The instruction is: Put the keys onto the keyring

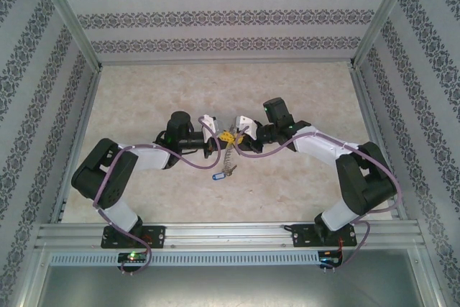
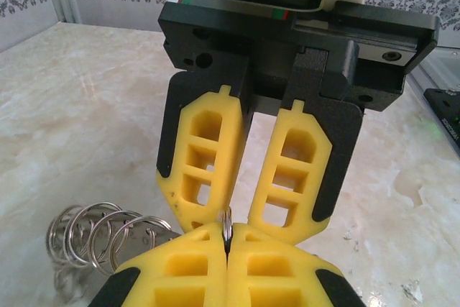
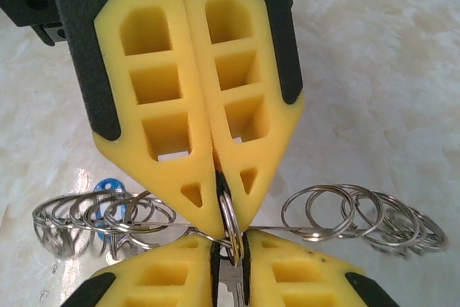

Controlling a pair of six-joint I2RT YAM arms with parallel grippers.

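Both grippers meet tip to tip above the middle of the table. My left gripper (image 1: 223, 136) (image 2: 227, 241) is shut on a small split ring (image 2: 227, 222) that stands edge-on between its yellow fingertips. Opposite it, my right gripper (image 1: 236, 134) (image 3: 230, 253) is partly open by a silvery key (image 3: 230, 287), whose head reaches that same ring (image 3: 228, 219). The keyring (image 3: 316, 230) has a stretched metal coil spring running sideways past the fingertips. It hangs below the grippers (image 1: 228, 154). A blue key (image 1: 215, 176) (image 3: 108, 186) tag dangles at its low end.
The marble-patterned tabletop (image 1: 144, 98) lies under both arms. Patterned walls and aluminium frame posts (image 1: 72, 26) close in the left, right and back. A metal rail (image 1: 230, 234) at the near edge carries the arm bases. Purple cables loop along both arms.
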